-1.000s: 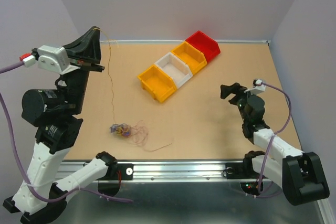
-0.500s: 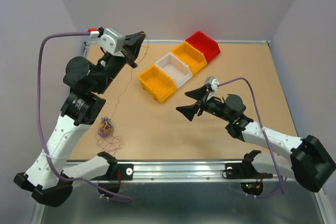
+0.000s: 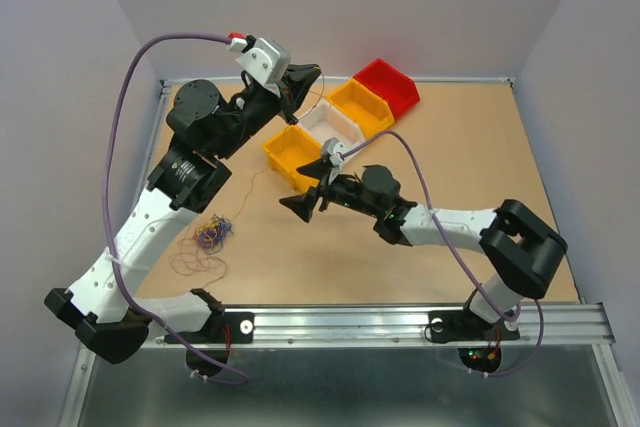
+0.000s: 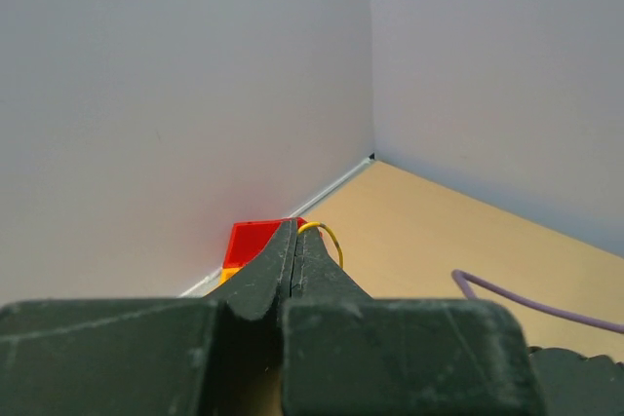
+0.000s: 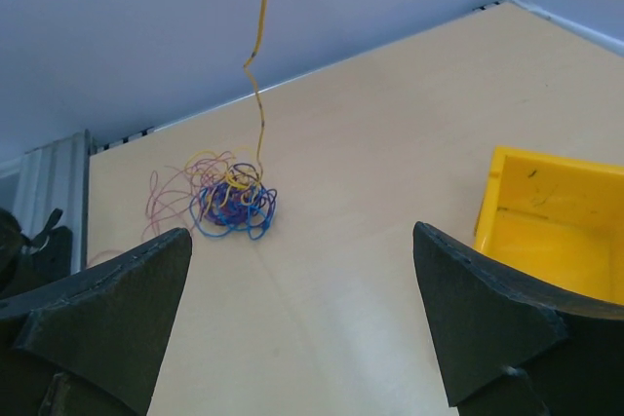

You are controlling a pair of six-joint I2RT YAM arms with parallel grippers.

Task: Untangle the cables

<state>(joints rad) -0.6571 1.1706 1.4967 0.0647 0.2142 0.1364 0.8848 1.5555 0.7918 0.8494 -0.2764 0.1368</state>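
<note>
The cables form a small wad (image 3: 211, 233) of blue-purple, yellow and pinkish thin wires on the table's left side, also in the right wrist view (image 5: 232, 205). One yellow wire (image 5: 259, 65) rises from the wad in a slack curve. My left gripper (image 3: 312, 75) is raised over the bins and shut on that yellow wire's end (image 4: 330, 239); its tips (image 4: 295, 228) are pressed together. My right gripper (image 3: 308, 187) is open and empty, well above the table, right of the wad and apart from it (image 5: 300, 233).
Several bins stand in a diagonal row: yellow (image 3: 298, 155), white (image 3: 333, 127), yellow (image 3: 362, 107), red (image 3: 388, 85). The first yellow bin (image 5: 556, 231) is close to my right finger. Loose pinkish loops (image 3: 195, 262) trail from the wad toward the metal rail (image 3: 350, 322).
My left gripper has swung right toward the bins with the yellow wire, which still hangs slack. My right arm has reached left toward the wad with its jaws open. The wad shifted a little.
</note>
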